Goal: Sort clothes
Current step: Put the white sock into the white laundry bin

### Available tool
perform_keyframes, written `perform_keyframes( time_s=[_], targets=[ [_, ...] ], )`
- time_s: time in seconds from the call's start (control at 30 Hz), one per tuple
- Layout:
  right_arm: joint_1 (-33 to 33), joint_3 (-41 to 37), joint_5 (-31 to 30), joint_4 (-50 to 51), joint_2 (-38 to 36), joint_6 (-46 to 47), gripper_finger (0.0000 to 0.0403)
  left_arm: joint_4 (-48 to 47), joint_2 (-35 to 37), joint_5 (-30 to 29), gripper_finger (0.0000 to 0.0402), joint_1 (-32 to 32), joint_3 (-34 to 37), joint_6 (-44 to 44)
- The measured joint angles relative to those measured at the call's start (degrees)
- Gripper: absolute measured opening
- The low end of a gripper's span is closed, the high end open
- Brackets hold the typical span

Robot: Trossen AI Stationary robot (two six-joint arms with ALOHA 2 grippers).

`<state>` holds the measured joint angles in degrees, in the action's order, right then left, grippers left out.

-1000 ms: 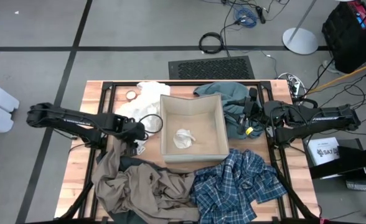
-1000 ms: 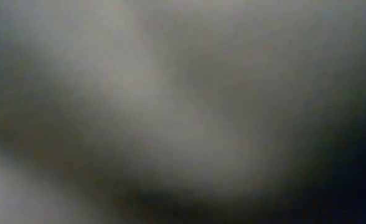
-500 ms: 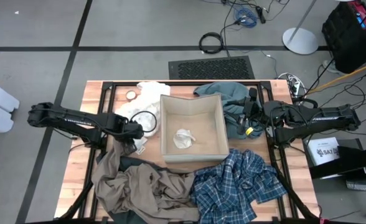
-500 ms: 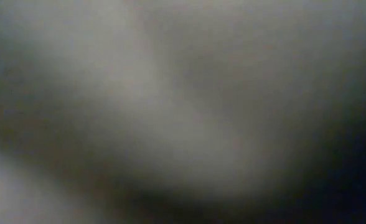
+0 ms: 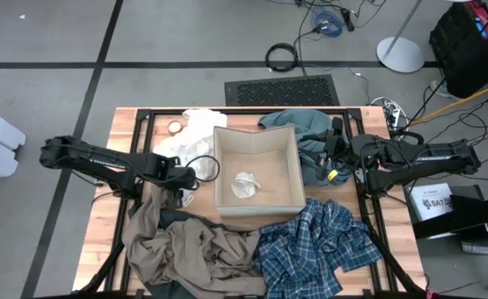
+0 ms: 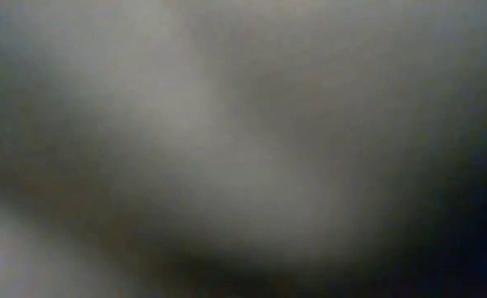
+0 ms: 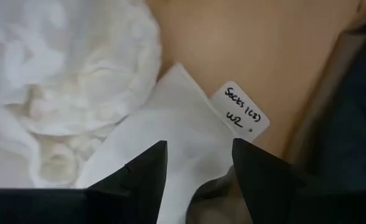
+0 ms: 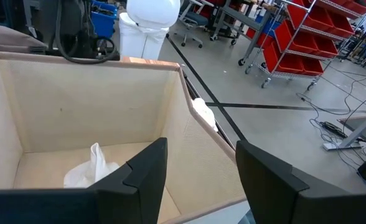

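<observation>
The clothes lie around a square beige cardboard box (image 5: 258, 174) in the middle of the wooden table (image 5: 103, 216). A crumpled white garment (image 5: 190, 133) sits by the box's left wall, its soft puckered folds and a flat white piece with a handwritten paper tag (image 7: 247, 115) showing in the left wrist view. A teal-grey garment (image 5: 298, 124) bunches at the box's right far corner. A khaki-tan garment (image 5: 186, 249) spreads in loose folds at the near left, a blue-and-white plaid one (image 5: 314, 245) beside it at the near right. A small white wad (image 5: 246, 184) rests inside the box.

The left gripper (image 5: 184, 177) hangs low over the white fabric, fingers parted and empty. The right gripper (image 5: 323, 160) waits beside the box's right wall, fingers apart, holding nothing.
</observation>
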<state>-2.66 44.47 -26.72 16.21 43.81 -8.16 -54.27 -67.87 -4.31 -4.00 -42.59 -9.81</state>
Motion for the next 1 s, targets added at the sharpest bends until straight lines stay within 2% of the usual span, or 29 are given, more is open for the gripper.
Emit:
perform_keyframes(
  time_s=[0.17, 0.27, 0.5, 0.63, 0.73, 0.9, 1.0],
  targets=[
    [0.01, 0.0, 0.0, 0.0, 0.0, 0.0, 0.018, 1.34, -3.82, 2.49, 0.0192, -0.29, 0.0, 1.24],
    [0.01, 0.0, -0.02, 0.0, 0.0, -0.02, 0.018, 1.67, -6.51, 2.22, 0.0192, -0.38, -0.11, -1.03],
    [0.01, 0.0, -0.02, 0.0, 0.0, 0.0, 0.018, 1.96, -13.74, -6.44, 0.0192, -0.38, -0.11, -6.32],
    [0.01, 0.0, -0.01, -0.01, 0.0, 0.0, 0.018, 4.05, -15.93, -7.92, 0.0186, -0.38, -0.11, -5.86],
    [0.01, 0.0, -0.02, 0.0, 0.0, 0.0, 0.018, 4.9, -16.12, -7.96, 0.0147, -0.38, -0.07, -4.77],
    [0.01, 0.0, -0.02, -0.01, 0.0, 0.0, 0.018, 4.57, -14.6, -7.72, 0.0023, -0.38, -0.25, -4.67],
    [0.01, 0.0, -0.02, 0.0, 0.0, 0.0, 0.018, 4.18, -11.83, -7.72, 0.0016, -0.53, -2.32, -4.39]
  ],
)
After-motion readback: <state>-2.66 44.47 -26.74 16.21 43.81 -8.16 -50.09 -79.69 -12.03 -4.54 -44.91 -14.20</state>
